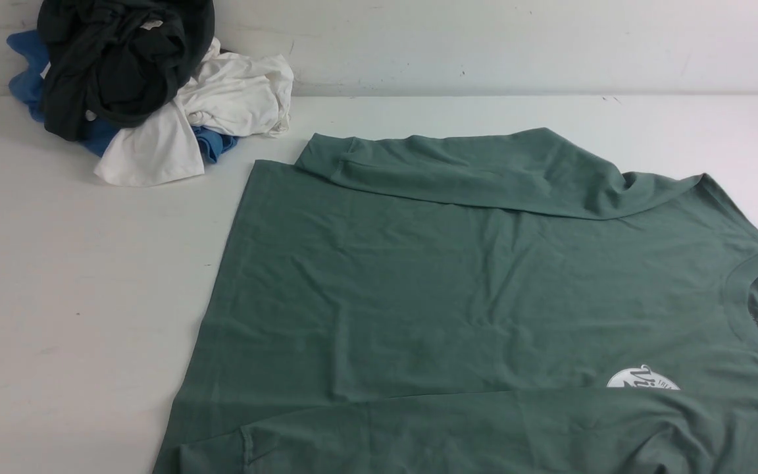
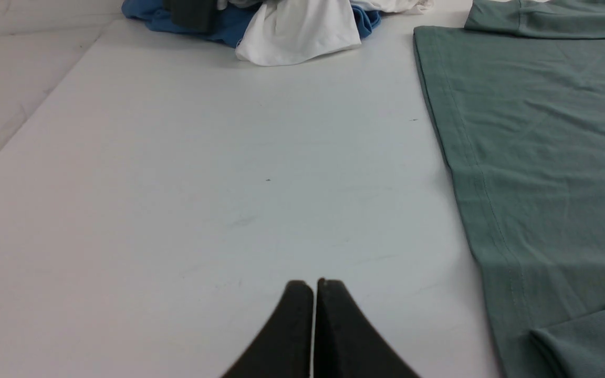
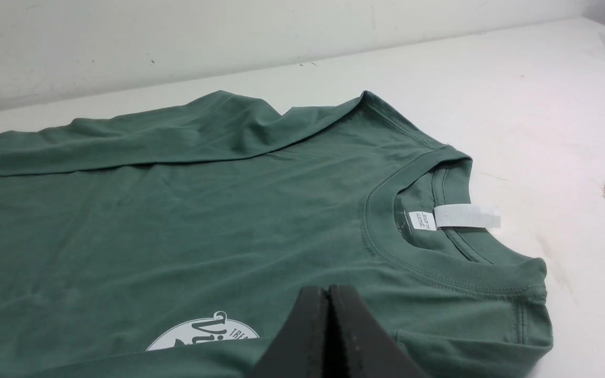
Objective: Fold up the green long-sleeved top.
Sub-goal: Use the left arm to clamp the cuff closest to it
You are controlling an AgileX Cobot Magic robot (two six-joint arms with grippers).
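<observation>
The green long-sleeved top (image 1: 471, 289) lies flat on the white table, collar to the right, hem to the left. Its far sleeve (image 1: 458, 171) is folded across the back edge, and its near sleeve (image 1: 484, 428) is folded across the front edge, partly covering a white round logo (image 1: 642, 380). My left gripper (image 2: 314, 286) is shut and empty over bare table, left of the top's hem (image 2: 470, 173). My right gripper (image 3: 327, 291) is shut and empty, above the top's chest near the collar (image 3: 439, 268). Neither gripper shows in the front view.
A pile of dark, white and blue clothes (image 1: 142, 85) sits at the table's back left corner, also in the left wrist view (image 2: 292, 26). A wall (image 1: 517, 46) runs along the back. Bare table (image 1: 76, 296) lies left of the top.
</observation>
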